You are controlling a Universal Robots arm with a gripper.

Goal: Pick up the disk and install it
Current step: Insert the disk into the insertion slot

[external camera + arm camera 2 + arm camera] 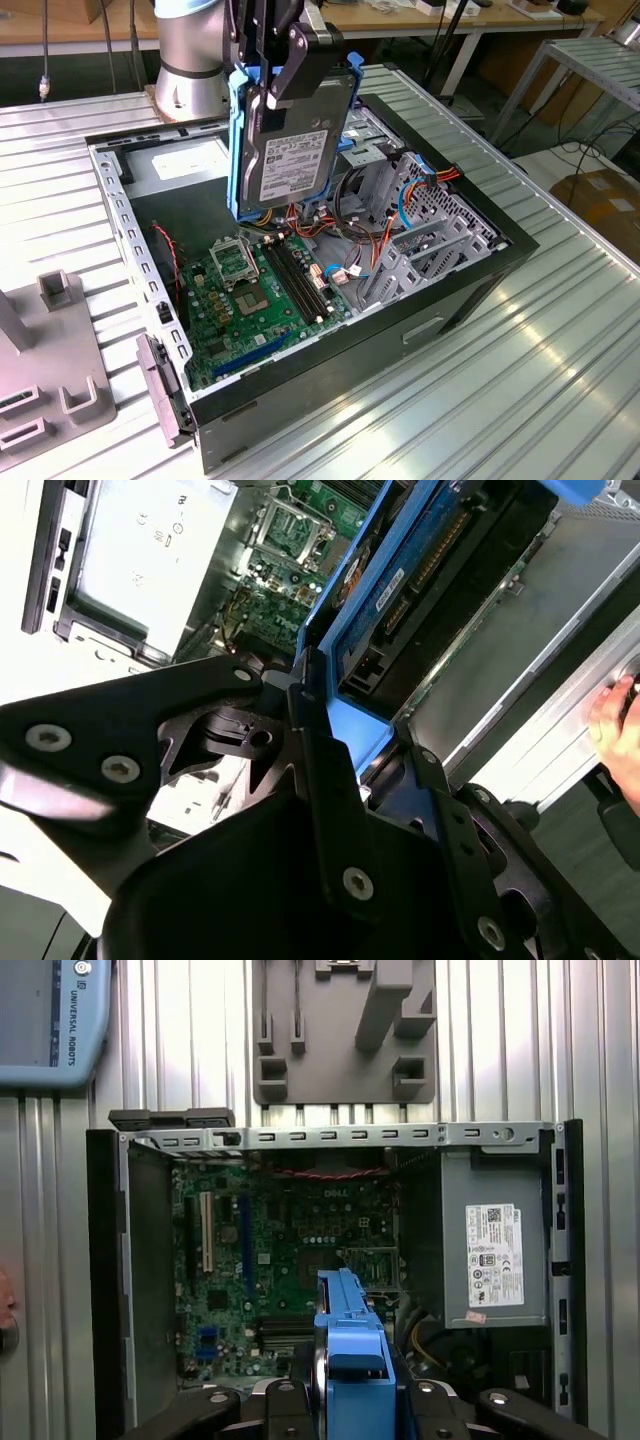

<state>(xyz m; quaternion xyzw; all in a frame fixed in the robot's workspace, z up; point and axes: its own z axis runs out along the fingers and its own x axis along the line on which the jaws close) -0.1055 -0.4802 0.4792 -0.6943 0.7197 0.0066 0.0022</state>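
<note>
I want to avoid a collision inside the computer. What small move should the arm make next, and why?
Probably a short sideways shift toward the drive cage at the exterior view's right. The gripper holds the disk upright above the circuit board and cables, not above the cage, so lowering here looks risky.

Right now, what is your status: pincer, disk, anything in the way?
Pincer shut on the disk. Disk on edge above the open computer case, not seated. Loose cables near the drive cage.
</note>
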